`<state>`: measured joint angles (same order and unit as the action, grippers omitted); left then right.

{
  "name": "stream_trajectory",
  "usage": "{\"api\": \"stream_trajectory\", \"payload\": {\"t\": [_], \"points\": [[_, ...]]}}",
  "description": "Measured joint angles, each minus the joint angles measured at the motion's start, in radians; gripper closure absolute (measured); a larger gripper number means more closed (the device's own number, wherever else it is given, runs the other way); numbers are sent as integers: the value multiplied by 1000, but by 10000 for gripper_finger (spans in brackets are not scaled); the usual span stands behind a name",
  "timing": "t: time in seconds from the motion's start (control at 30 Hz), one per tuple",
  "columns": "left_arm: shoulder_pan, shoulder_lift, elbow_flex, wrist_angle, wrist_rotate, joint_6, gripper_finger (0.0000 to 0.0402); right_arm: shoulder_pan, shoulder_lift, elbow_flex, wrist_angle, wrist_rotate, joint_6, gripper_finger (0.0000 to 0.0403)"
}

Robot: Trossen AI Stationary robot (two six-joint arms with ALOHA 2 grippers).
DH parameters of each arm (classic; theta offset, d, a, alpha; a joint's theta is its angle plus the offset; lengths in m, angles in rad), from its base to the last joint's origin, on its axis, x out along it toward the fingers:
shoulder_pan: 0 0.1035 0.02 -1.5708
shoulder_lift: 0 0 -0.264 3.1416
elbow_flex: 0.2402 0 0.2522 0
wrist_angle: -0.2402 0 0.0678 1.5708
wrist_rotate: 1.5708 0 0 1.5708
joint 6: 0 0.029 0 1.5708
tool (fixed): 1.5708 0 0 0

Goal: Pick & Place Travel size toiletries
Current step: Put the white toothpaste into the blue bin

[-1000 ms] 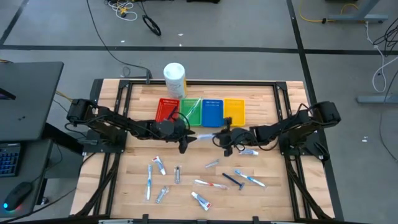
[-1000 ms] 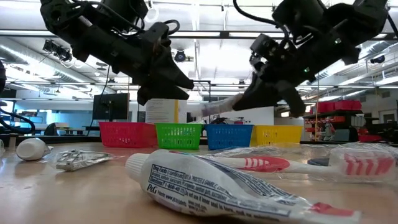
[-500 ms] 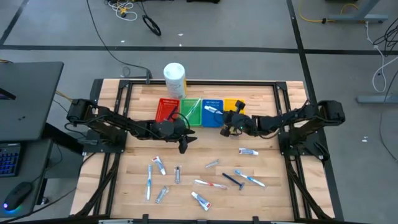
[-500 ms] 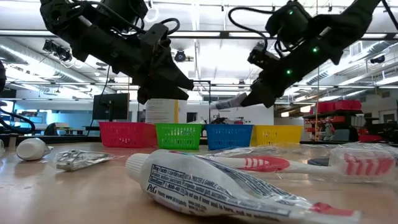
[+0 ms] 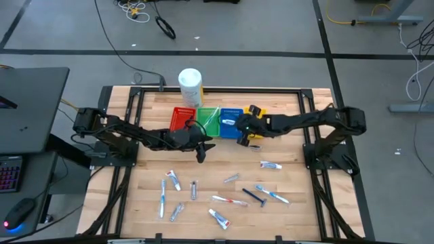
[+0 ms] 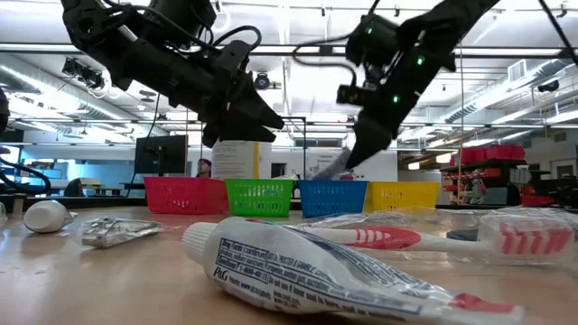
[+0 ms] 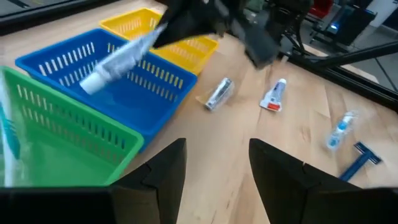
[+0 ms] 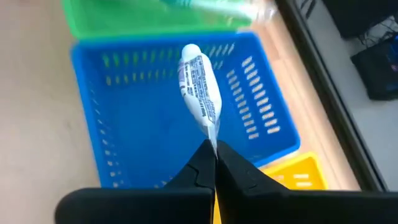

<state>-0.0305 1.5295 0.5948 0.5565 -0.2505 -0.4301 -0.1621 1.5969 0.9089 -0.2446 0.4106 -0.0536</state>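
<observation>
Overhead, the right gripper [image 8: 213, 151] hangs above the blue bin [image 5: 231, 123], its jaws pinched shut on the crimped tail of a small white tube [image 8: 200, 91] whose capped end points down into the basket. This looks like the placing step: one toiletry has been carried to the row of bins at the twelve o'clock edge of the bench [image 5: 291, 169] and is not yet let go. The next move, by my reading, calls for the jaws to part so the tube drops inside the blue walls rather than onto the yellow bin [image 5: 255, 120] at its three o'clock side.

The left gripper [image 7: 216, 163] waits near the green bin [image 5: 209, 122], toward its seven o'clock, jaws wide and holding nothing.

Most of the other travel size toiletries [image 5: 224, 196] lie scattered toward the six o'clock half of the bench, well apart from the bins: tubes, a toothbrush [image 5: 228, 200], a dark blue razor [image 5: 253, 196]. One more tube [image 5: 270, 164] rests apart from that scatter, toward four o'clock from the bins.
</observation>
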Motion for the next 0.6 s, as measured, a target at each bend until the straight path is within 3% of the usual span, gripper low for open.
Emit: {"api": "stream_trajectory", "payload": {"t": [0.13, 0.43, 0.6], "points": [[-1, 0, 0, 0, 55, 33, 219, -8, 56, 0, 8, -14, -30, 395], [-1, 0, 0, -11, 71, 45, 219, -20, 65, 0, 18, -44, -82, 331], [-1, 0, 0, -28, 68, 70, 219, -13, 28, 65, -139, -54, -49, 300]]}}
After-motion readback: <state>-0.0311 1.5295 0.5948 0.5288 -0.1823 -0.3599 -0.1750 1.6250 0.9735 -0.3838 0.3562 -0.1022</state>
